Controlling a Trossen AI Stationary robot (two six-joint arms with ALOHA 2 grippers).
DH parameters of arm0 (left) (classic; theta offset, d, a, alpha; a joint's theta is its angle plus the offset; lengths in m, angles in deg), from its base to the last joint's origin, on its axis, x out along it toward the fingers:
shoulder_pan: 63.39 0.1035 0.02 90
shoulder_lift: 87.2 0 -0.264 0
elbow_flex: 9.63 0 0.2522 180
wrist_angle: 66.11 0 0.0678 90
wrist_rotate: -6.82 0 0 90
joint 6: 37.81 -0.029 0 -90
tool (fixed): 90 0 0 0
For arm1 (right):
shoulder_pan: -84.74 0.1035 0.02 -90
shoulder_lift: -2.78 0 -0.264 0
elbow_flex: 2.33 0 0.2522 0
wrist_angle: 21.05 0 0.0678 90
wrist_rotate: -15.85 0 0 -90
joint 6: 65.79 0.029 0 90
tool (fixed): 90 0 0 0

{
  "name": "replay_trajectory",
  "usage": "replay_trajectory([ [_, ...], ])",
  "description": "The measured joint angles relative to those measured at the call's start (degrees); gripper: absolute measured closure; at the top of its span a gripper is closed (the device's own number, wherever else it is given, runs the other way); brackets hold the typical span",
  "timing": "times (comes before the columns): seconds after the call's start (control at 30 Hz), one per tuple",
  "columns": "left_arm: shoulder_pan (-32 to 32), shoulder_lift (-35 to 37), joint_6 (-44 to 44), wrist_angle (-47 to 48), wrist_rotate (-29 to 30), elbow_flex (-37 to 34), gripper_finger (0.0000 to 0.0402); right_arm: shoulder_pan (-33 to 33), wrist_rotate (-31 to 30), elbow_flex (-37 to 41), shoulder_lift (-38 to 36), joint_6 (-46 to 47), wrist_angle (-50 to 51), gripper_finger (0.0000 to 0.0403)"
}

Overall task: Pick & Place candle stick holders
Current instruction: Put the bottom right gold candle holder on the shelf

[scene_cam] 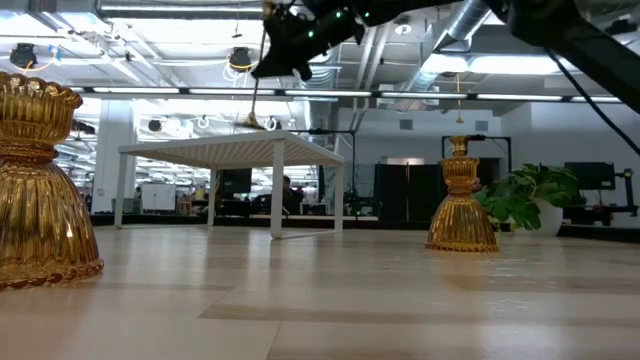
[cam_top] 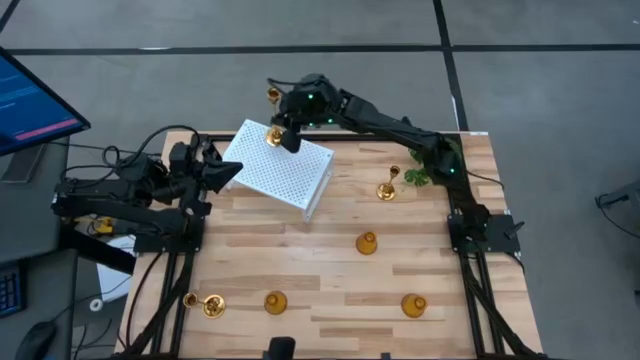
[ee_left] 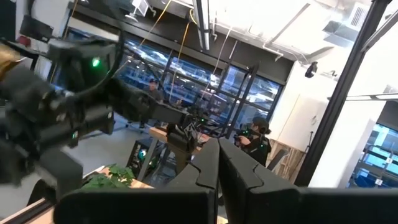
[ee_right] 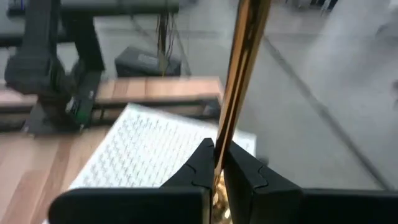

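Right claw (ee_right: 219,163) clamped on a tall candle holder's (ee_right: 239,68) thin stem at 12 o'clock above the tabletop (cam_top: 330,260) — rigid, slick, top-heavy — so a low stem grip looks safest.

A white perforated stand (cam_top: 282,168) is sitting on the wooden table (cam_top: 330,270) toward its far left part, its legs showing in the low view. A green leafy plant (cam_top: 418,176) is standing near the far right edge. A monitor (cam_top: 30,100) is glowing off the table's left side.
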Motion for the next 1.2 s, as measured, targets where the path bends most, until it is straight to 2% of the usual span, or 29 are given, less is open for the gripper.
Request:
replay_trajectory([
  [0.4, -0.01, 0.00, 0.00, 0.02, 1.47, 0.00, 0.0396, 0.07, 0.57, -0.07, 1.77, -0.38, 5.45, 0.0392],
  [0.8, -0.02, -0.98, 0.02, 0.22, 2.18, 0.00, 0.0396, -0.37, 0.18, -0.11, 3.04, -0.44, 4.40, 0.0388],
  [0.97, -0.02, -1.57, 0.15, 0.43, 2.94, 0.02, 0.0396, -0.41, 0.20, -0.09, 3.06, -0.75, 4.73, 0.0347],
  [1.2, 0.00, -2.33, 0.24, 1.32, 7.16, 0.07, 0.0393, -0.52, 0.27, -0.04, 2.69, -2.24, 5.15, 0.0231],
])
